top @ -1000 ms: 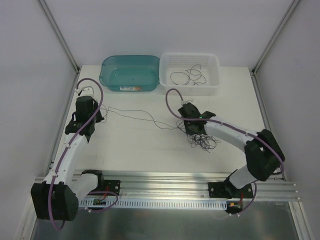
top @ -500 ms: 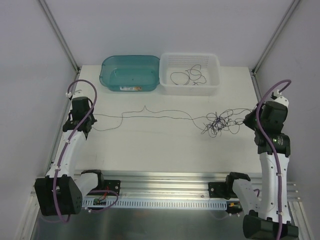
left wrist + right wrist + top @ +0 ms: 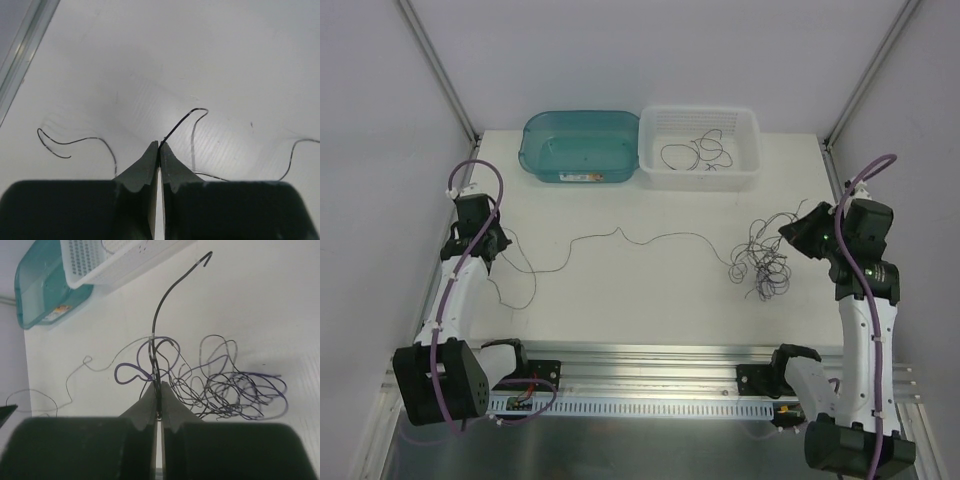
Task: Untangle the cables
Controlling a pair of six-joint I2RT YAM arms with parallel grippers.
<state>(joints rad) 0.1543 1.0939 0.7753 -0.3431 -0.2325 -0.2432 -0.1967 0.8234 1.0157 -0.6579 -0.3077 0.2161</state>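
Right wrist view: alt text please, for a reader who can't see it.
Closed jaws pinch several thin dark cables, one arcing upward; a loose black-and-purple tangle spreads right of them over the white table. A white basket and teal bin sit at upper left.

Two matching arms here: the left arm (image 3: 458,285) and the right arm (image 3: 855,320) are each built of smooth white tube links between chunky black joint housings, on a black base block. A left purple harness (image 3: 470,178) loops above the wrist and runs down the white link, and a right purple harness (image 3: 865,170) does likewise. Up close, the left end effector (image 3: 159,147) and right end effector (image 3: 159,385) look alike: a blocky black body with two dark grey wedge fingers tapering to thin tips.
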